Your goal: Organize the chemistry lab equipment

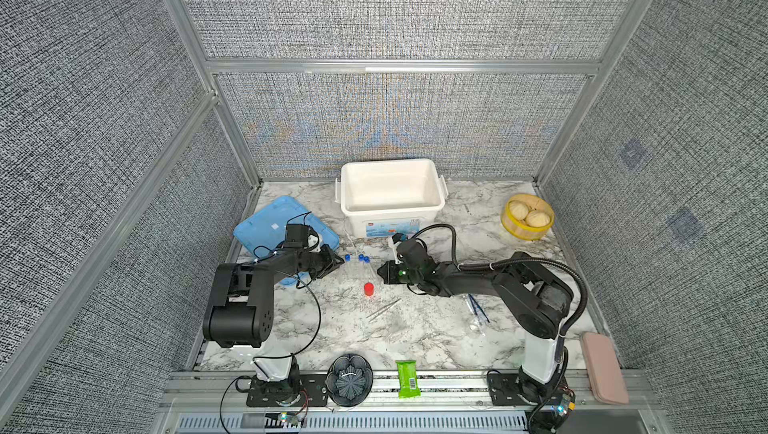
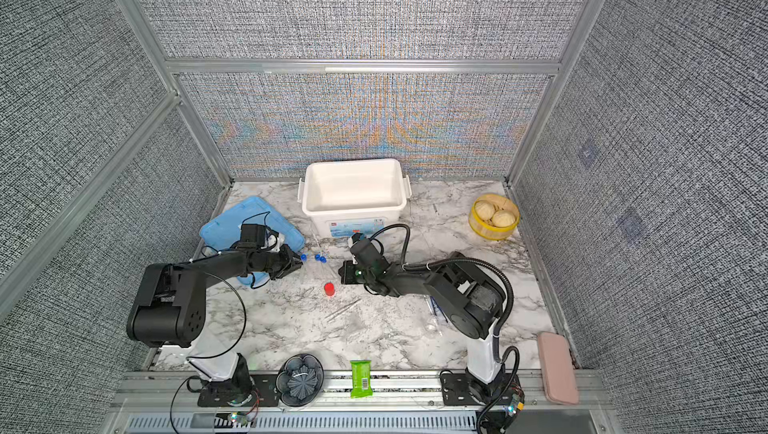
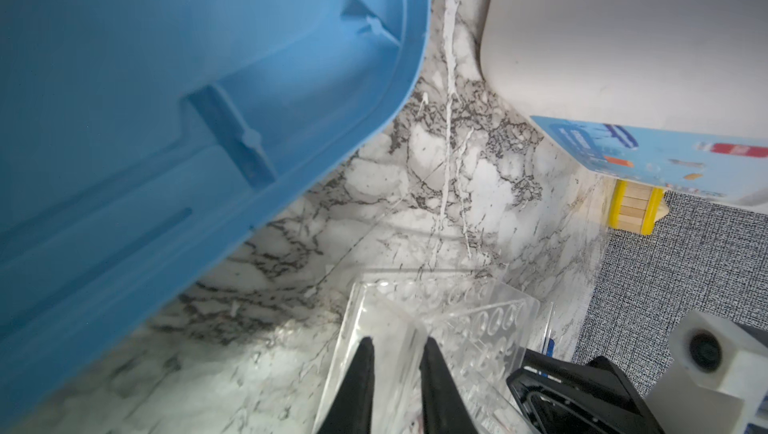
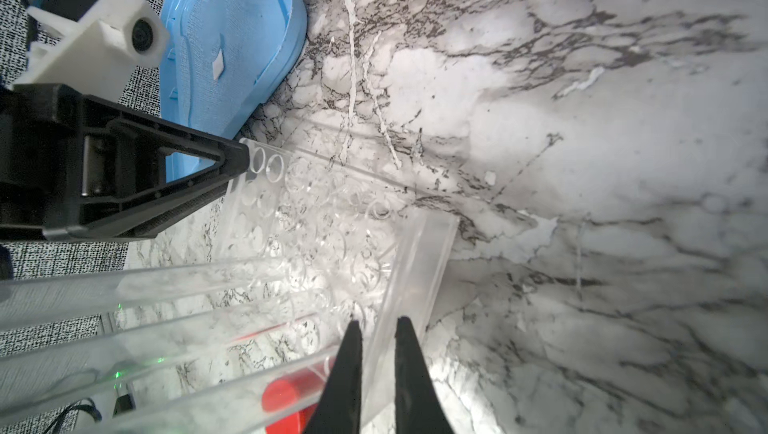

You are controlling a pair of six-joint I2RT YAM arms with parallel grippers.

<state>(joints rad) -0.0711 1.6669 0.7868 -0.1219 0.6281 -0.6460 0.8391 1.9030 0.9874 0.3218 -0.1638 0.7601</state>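
Reaching inward, low | left hand, right hand | seemingly pinching clear rack

Bright, even overhead light fills both top views; shadows on the white marble-patterned tabletop stay soft and short. Rainbow moiré ripples across the grey woven back wall panel at 12 o'clock, and the wide lens splays the side walls at 3 and 9 o'clock. In the wrist views the close blue plastic lid and slender clear tubes blur; the clear acrylic tube rack glints.
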